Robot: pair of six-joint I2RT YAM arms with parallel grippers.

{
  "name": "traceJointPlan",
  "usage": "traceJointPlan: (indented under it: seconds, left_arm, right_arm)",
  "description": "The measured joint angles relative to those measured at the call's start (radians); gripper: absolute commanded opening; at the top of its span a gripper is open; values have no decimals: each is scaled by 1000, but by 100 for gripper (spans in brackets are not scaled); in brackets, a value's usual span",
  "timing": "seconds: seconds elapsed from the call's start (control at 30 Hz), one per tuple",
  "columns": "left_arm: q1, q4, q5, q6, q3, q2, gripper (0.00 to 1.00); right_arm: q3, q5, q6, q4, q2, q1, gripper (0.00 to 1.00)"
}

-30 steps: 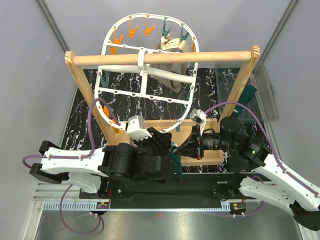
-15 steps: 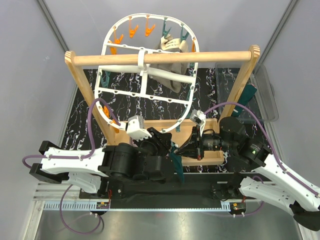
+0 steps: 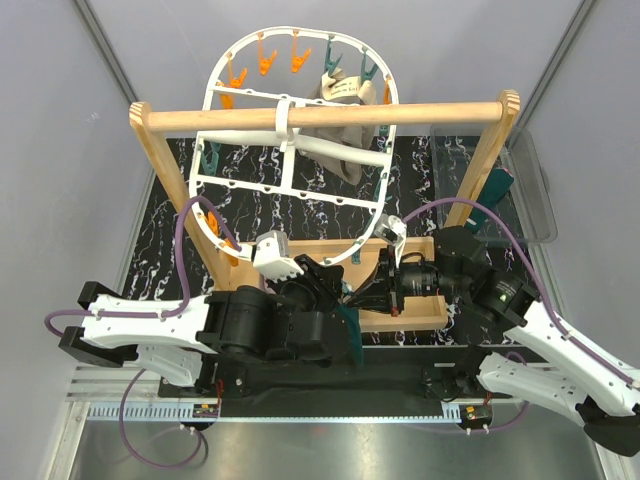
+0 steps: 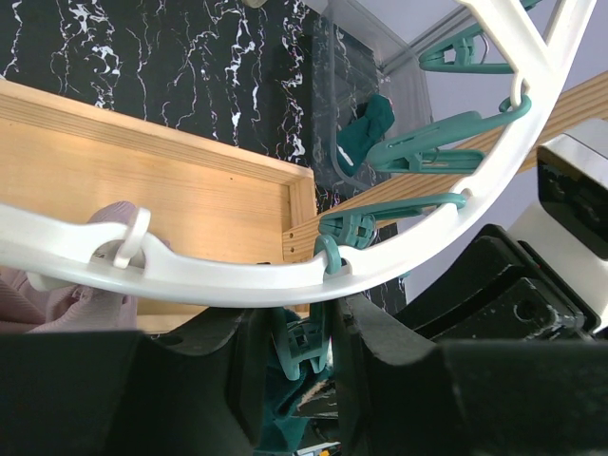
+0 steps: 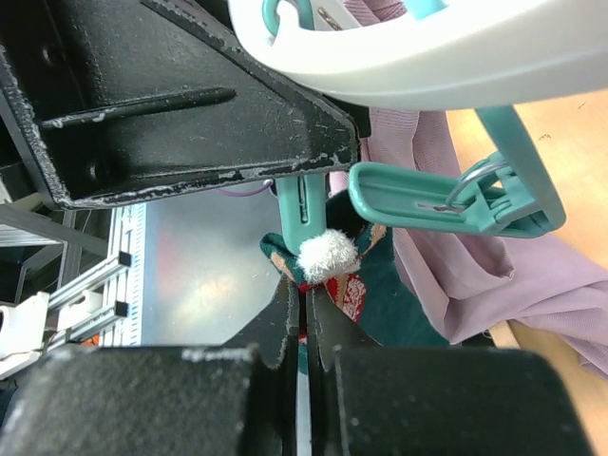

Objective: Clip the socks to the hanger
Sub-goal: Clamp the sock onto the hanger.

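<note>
Left gripper (image 4: pixel 296 331): I'm pinching a teal clothespin (image 4: pixel 308 346) hanging under the hanger (image 4: pixel 237 275)'s near rim; jaws narrow.
Right gripper (image 5: pixel 304 306): I'm nipping the teal sock (image 5: pixel 380 296) tight, just below that rim.
Risk: I'm judging the sock edge could miss the clothespin's mouth, or slip out if I'm releasing too early.

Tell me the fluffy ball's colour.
The fluffy ball is white, clearest in the right wrist view.

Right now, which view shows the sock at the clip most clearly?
Right wrist: teal sock and teal clip sharp, well lit. Left wrist: hanger rim sharp, clip beneath it shadowed. Top external: even light, arms hide most of the sock.
</note>
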Motion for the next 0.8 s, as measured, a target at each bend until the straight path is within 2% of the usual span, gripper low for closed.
traceJointPlan:
  seconds: [0.8]
  left_arm:
    - [0, 12, 0, 2, 0, 0, 0]
  right_arm:
    - [2, 4, -2, 44, -25, 0, 0]
